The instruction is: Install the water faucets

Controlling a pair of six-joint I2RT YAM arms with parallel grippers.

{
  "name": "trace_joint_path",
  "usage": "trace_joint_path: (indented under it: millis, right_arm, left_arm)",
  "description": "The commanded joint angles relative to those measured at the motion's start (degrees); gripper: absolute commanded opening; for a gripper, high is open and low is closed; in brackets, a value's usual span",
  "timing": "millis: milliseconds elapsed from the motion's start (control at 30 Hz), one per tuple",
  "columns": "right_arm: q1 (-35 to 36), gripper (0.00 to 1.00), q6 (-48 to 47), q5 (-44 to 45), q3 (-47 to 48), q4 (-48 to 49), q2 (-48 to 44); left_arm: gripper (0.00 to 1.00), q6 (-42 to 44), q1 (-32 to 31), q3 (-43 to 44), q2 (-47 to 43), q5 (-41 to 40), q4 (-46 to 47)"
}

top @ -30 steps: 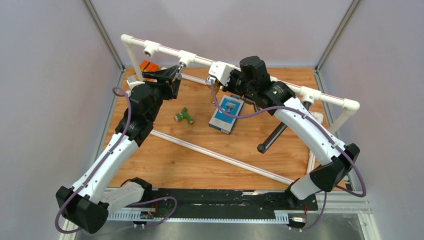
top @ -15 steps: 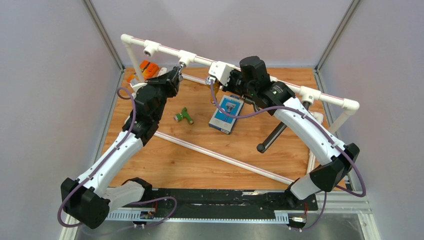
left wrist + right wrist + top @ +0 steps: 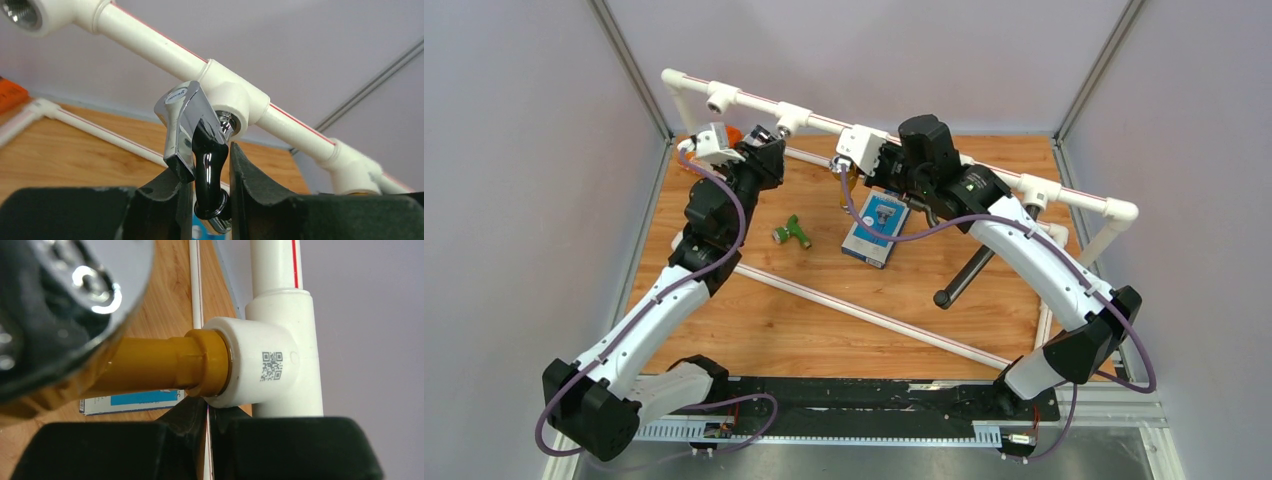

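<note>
A chrome faucet (image 3: pixel 187 120) sits screwed into a tee socket (image 3: pixel 235 97) of the white pipe frame, its spout hanging down. My left gripper (image 3: pixel 210 200) is shut on that spout from both sides; from above the gripper (image 3: pixel 774 142) shows at the frame's back left. The green faucet (image 3: pixel 792 232) lies loose on the wooden table. My right gripper (image 3: pixel 207 440) is shut with nothing in it, just below another tee (image 3: pixel 260 365) that carries a brass-coloured stem (image 3: pixel 160 365). From above the right gripper (image 3: pixel 849 162) sits at the frame's middle.
A blue-and-white box (image 3: pixel 876 228) lies mid-table. A black cylinder (image 3: pixel 969 268) lies to its right, and the frame's white base pipe (image 3: pixel 864 315) runs diagonally across the front. Something orange (image 3: pixel 734 132) sits behind the left wrist. An empty tee socket (image 3: pixel 22 12) is further left.
My left wrist has rolled over and its jaws have closed round the chrome faucet's spout. The pipe frame has shifted slightly. The right arm has barely moved.
</note>
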Motion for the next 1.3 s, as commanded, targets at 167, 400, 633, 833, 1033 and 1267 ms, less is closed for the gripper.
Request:
trace_joint_path:
  millis: [167,400,633,833,1033,1267]
  right_arm:
    - [-0.55,0.08,1.42,-0.74,-1.90,-5.46,3.37]
    - [-1.25,0.05,1.51,-0.39,-0.67,-5.37,4.87]
    - [-2.65,0.00,1.68,-1.27,0.47,-4.76,6.36]
    - [-4.15,0.12,1.60,-0.57,1.44,-4.67,7.59]
    - [-4.33,0.68,2.21,-0.04,2.67,-4.58,5.23]
    - [-4.33,1.00,3.00,1.28,3.55,-3.61,-0.04]
  left_arm:
    - [0.00,61.65,0.94,-1.39,-1.38,15.30,-2.49]
    - [0.00,77.14,0.94,2.64,0.20,23.49,-10.13]
    - [0.00,86.99,0.94,6.60,3.19,26.92,-19.63]
    - [0.08,83.51,1.03,7.22,3.99,25.52,-15.26]
    - [0.29,70.68,1.73,8.62,-0.22,22.70,-12.69]
    - [0.70,59.67,1.82,8.45,-7.44,19.81,-16.46]
